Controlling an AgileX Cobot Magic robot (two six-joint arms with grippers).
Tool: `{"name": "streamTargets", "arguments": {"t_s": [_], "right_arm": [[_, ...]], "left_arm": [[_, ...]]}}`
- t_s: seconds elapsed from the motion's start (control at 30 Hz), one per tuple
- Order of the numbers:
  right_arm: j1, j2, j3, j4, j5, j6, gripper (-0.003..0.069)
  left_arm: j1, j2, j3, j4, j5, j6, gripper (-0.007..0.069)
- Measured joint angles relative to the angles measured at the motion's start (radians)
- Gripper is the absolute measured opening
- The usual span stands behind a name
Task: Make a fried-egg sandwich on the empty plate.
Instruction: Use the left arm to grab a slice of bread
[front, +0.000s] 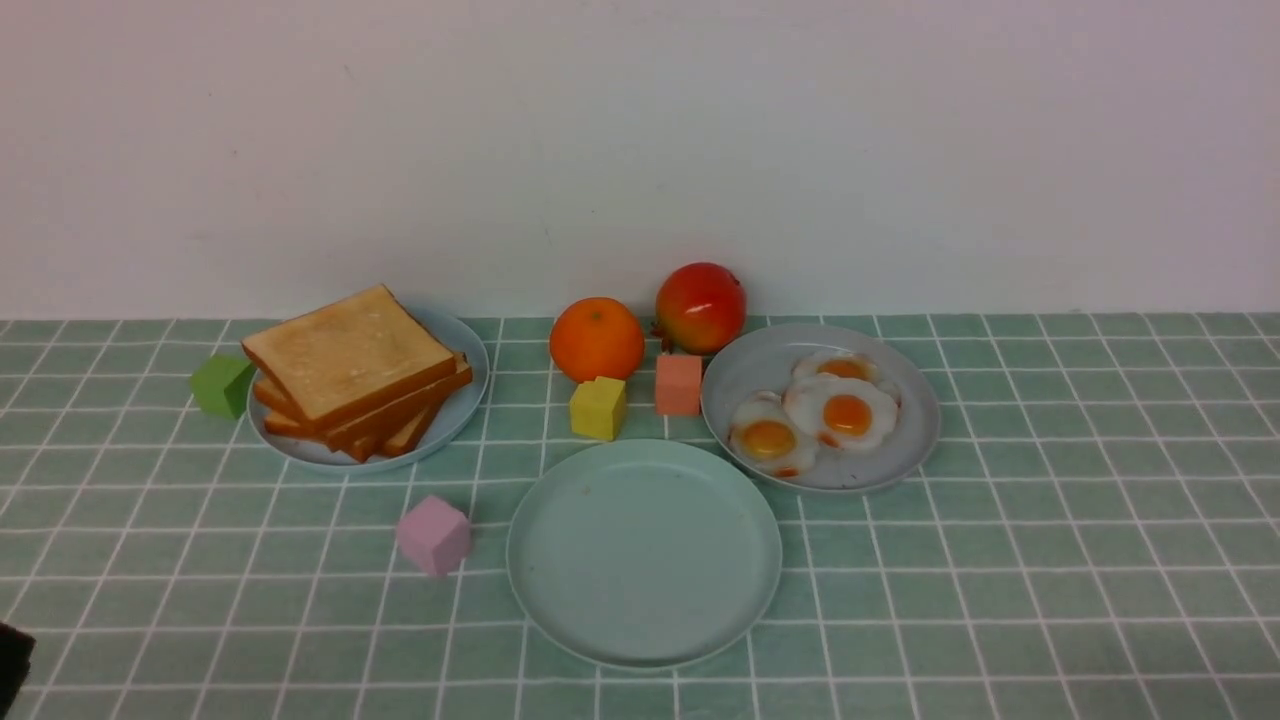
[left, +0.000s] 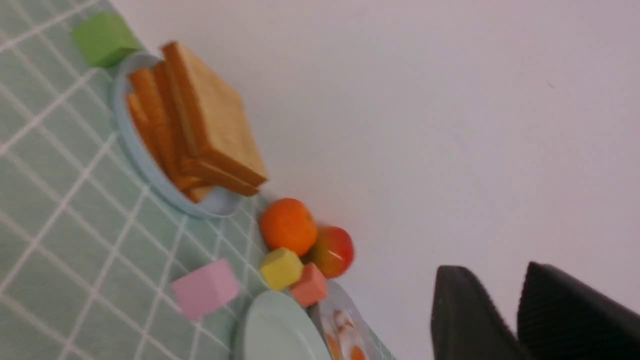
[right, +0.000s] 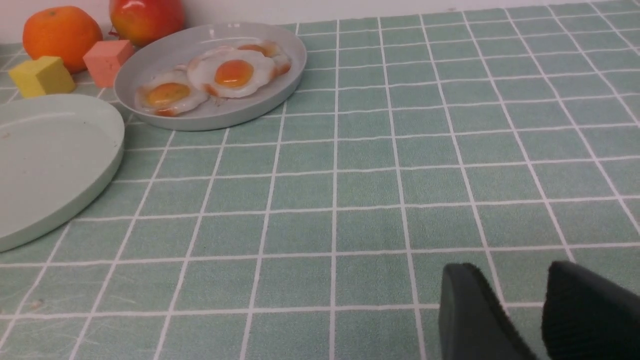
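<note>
Barely seen, the left gripper (left: 492, 280) and right gripper (right: 510, 274) are cut off, jaws slightly apart, gripping nothing. Nearby sits the plate (front: 560, 600); beyond, the fried egg (front: 846, 412) overlaps two smaller eggs (front: 768, 438) on a grey plate (front: 742, 380).

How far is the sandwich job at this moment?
Nothing is done yet: the teal plate is bare. Nothing is in hand: left claw and right claw hold nothing. To do: toast from the stack, the fried egg from the grey plate, then a second toast.
</note>
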Motion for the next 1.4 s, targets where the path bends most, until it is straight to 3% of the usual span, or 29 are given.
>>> {"name": "streamTargets", "arguments": {"t_s": [0.07, 0.13, 0.17, 0.2, 0.4, 0.47, 0.63, 0.77, 0.9, 1.13, 1.23, 1.4], "right_arm": [[0.0, 0.0, 0.0, 0.0, 0.0, 0.0, 0.024], [0.0, 0.0, 0.0, 0.0, 0.0, 0.0, 0.024], [0.0, 0.0, 0.0, 0.0, 0.0, 0.0, 0.024], [0.0, 0.0, 0.0, 0.0, 0.0, 0.0, 0.024], [0.0, 0.0, 0.002, 0.004, -0.019, 0.0, 0.024], [0.0, 0.0, 0.005, 0.021, -0.041, 0.014, 0.024], [0.0, 0.0, 0.01, 0.293, -0.19, 0.17, 0.0241], [0.0, 0.0, 0.008, 0.456, -0.261, 0.222, 0.0239], [0.017, 0.009, -0.085, 0.488, -0.099, 0.201, 0.0204], [0.063, 0.296, -0.567, 0.302, 0.471, -0.018, 0.0003], [0.069, 0.407, -0.696, 0.24, 0.592, -0.068, -0.0009], [0.152, 0.529, -0.85, 0.191, 0.637, -0.097, 0.0002]], "left_arm": [[0.0, 0.08, -0.126, 0.045, 0.115, 0.1, 0.0043], [0.0, 0.189, -0.236, 0.066, 0.233, 0.206, -0.0013], [0.0, 0.202, -0.248, 0.067, 0.246, 0.217, -0.0013], [0.0, 0.325, -0.351, 0.077, 0.381, 0.322, -0.0013], [0.0, 0.739, -0.64, 0.091, 0.782, 0.542, -0.0013], [0.0, 0.798, -0.684, 0.095, 0.809, 0.561, -0.0013], [-0.013, 1.011, -0.8, 0.102, 0.821, 0.595, -0.0013], [-0.112, 1.076, -0.811, 0.155, 0.788, 0.628, -0.0013], [-0.212, 1.128, -0.841, 0.239, 0.712, 0.611, -0.0013], [-0.252, 1.352, -1.089, 0.494, 0.7, 0.575, -0.0013], [-0.233, 1.471, -1.183, 0.594, 0.714, 0.574, -0.0013], [-0.138, 1.693, -1.377, 0.613, 0.763, 0.638, -0.0013]]}}
